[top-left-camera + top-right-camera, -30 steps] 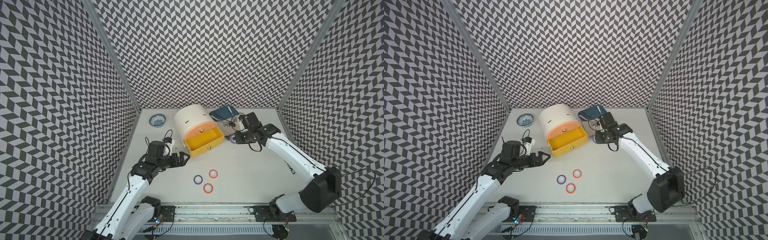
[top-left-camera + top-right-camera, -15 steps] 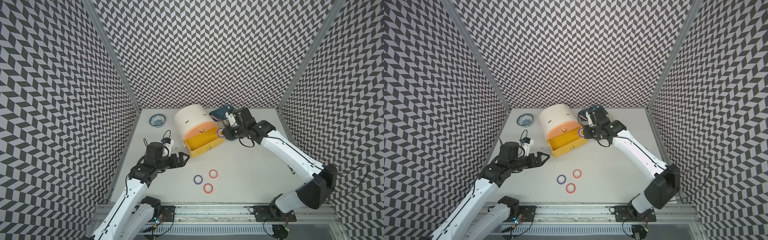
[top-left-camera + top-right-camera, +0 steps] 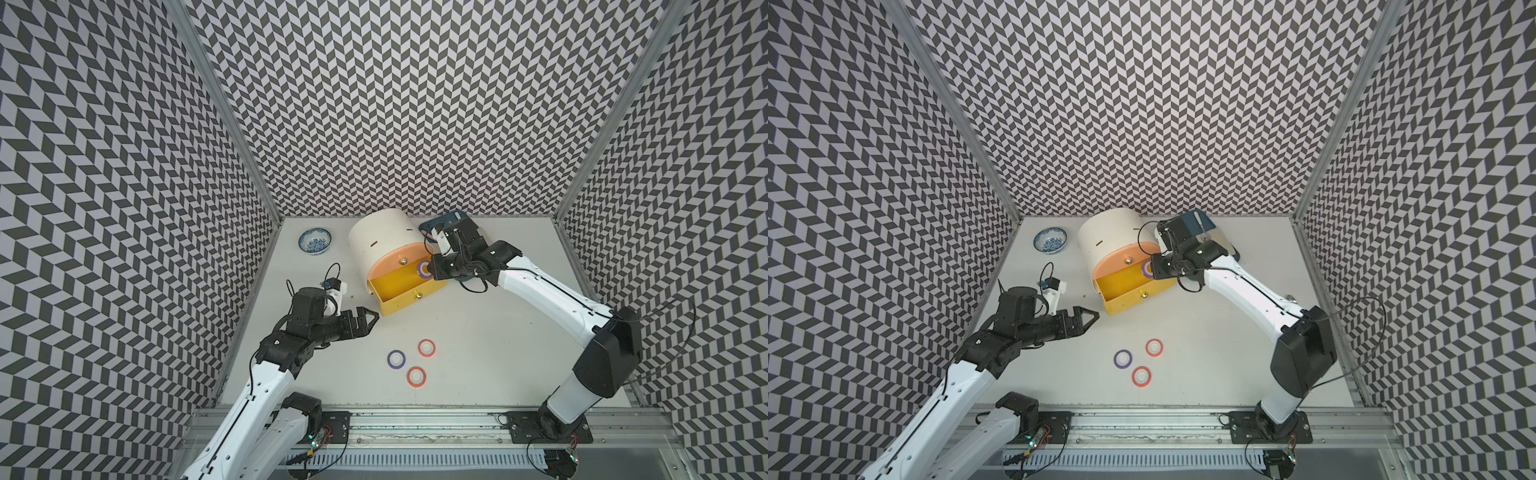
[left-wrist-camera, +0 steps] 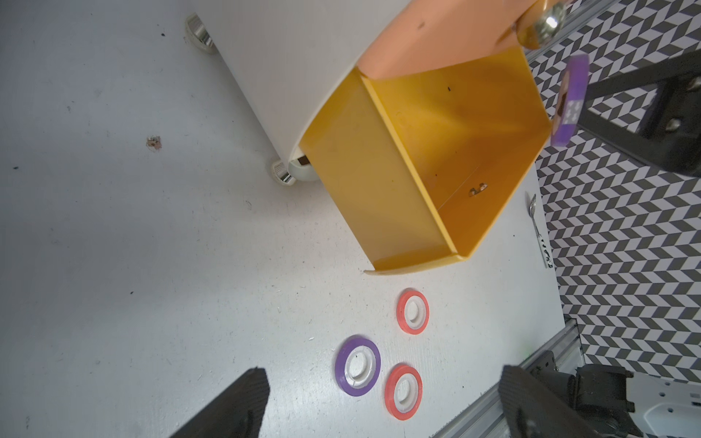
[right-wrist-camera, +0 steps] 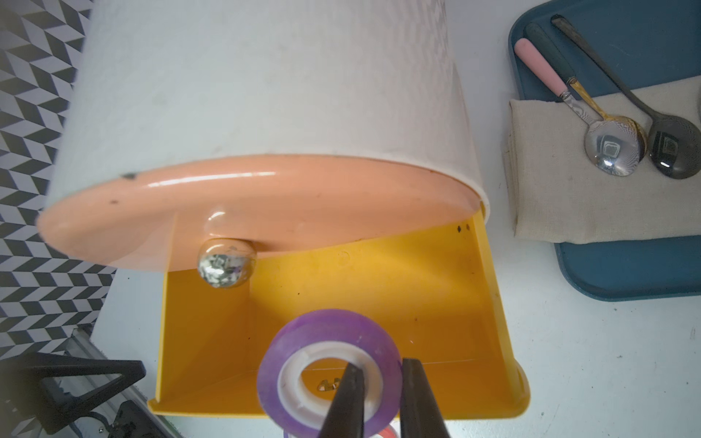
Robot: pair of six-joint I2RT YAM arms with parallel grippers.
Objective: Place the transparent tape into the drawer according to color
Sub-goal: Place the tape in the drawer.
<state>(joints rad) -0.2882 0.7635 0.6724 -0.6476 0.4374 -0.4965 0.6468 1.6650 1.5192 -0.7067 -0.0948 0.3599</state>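
Note:
My right gripper [image 5: 381, 366] is shut on a purple-rimmed transparent tape [image 5: 326, 341], one finger through its white core. It holds the ring upright over the right end of the open yellow drawer [image 3: 409, 301], seen in both top views [image 3: 1146, 268]. That drawer's inside [image 5: 379, 280] shows no tape. One purple tape [image 3: 396, 358] and two red ones [image 3: 427, 347] [image 3: 416, 376] lie flat on the table nearer the front. My left gripper [image 3: 372, 318] is open and holds nothing, left of the drawer's front corner, with those tapes [image 4: 357, 366] ahead of it.
The drawer belongs to a white cabinet [image 3: 382, 232] with a shut peach drawer front [image 3: 395, 259] above it. A blue-patterned bowl [image 3: 315, 241] stands at the back left. A blue tray [image 5: 626, 265] with a cloth and spoons lies right of the cabinet.
My right gripper has carried the purple tape leftward from beside the tray to over the open yellow drawer. The left arm has hardly moved.

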